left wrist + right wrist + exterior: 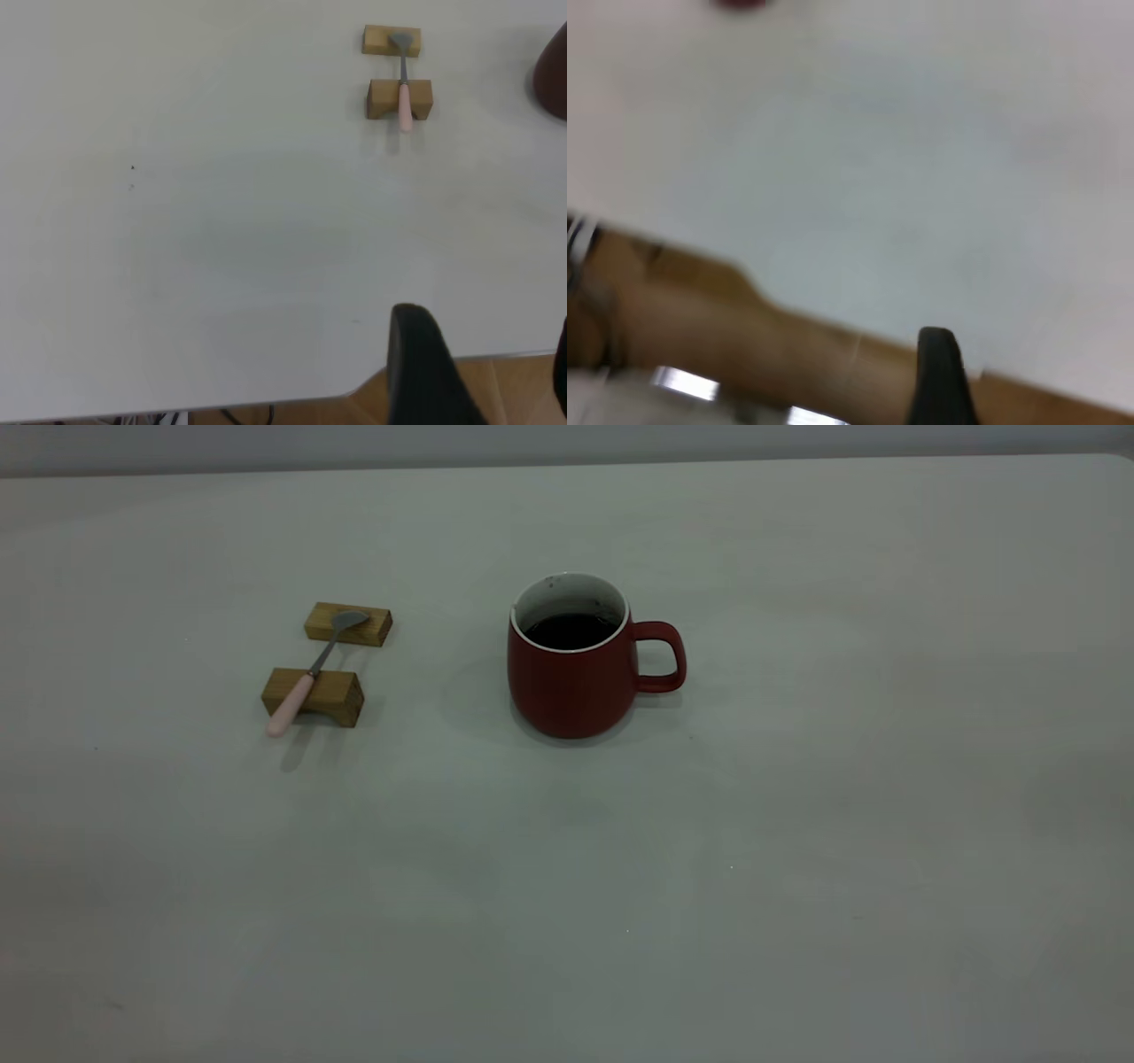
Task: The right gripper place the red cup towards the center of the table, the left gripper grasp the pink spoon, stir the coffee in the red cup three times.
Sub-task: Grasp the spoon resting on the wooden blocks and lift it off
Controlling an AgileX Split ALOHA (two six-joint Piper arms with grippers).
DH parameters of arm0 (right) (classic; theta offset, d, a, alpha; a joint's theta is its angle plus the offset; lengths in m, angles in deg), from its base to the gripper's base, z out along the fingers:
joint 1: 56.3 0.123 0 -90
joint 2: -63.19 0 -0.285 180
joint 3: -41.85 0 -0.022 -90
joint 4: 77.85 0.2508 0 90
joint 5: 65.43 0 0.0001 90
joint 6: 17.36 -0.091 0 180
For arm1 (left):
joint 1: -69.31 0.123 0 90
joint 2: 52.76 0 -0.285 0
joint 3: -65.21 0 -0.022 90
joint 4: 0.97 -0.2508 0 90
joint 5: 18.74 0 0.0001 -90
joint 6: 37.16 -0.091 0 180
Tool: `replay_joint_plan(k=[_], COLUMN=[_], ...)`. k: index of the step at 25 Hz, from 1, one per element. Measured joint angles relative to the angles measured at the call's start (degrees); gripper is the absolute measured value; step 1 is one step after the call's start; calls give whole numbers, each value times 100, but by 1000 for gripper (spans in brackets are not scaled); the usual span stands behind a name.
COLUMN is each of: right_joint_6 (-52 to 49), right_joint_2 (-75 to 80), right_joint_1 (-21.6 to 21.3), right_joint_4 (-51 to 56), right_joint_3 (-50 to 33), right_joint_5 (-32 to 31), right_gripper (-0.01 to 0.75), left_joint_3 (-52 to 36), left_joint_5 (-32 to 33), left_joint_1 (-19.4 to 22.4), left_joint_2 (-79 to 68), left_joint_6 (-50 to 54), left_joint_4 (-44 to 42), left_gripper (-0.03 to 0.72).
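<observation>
The red cup [571, 682] stands upright near the middle of the table [753, 868], its handle pointing right. Dark coffee [570, 631] lies flat inside it. The pink spoon [312, 669] rests across two wooden blocks to the cup's left, pink handle toward the front, grey bowl on the far block. Neither gripper shows in the exterior view. In the left wrist view my left gripper [492, 372] hangs open over the table's near edge, far from the spoon [404, 84], and the cup [554, 75] shows at the picture's edge. My right gripper [1045, 390] hovers open past the table's edge, holding nothing.
Two tan wooden blocks [348, 624] [313, 697] carry the spoon. A wide bare tabletop surrounds the cup. The left wrist view shows the table's straight near edge with wooden floor below. A red smudge [740, 3] sits far off in the right wrist view.
</observation>
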Motion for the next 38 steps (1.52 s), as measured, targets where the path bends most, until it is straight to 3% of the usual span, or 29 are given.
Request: replay_joint_plan(k=[6,14,38], right_joint_6=[-21,-209,-247], right_joint_2=[-975,-1608,-1687], right_joint_1=[-298,-349,-355], right_joint_4=[-309,-405,-399], right_joint_3=[-416,-515,-515], right_joint_5=[182,155,143], right_gripper=[593,593,591], left_joint_3=[0,0,0], left_joint_5=[0,0,0], left_joint_1=[0,0,0], left_joint_2=[0,0,0], left_joint_6=[0,0,0], left_joint_4=[0,0,0], left_gripper=[432,432,432])
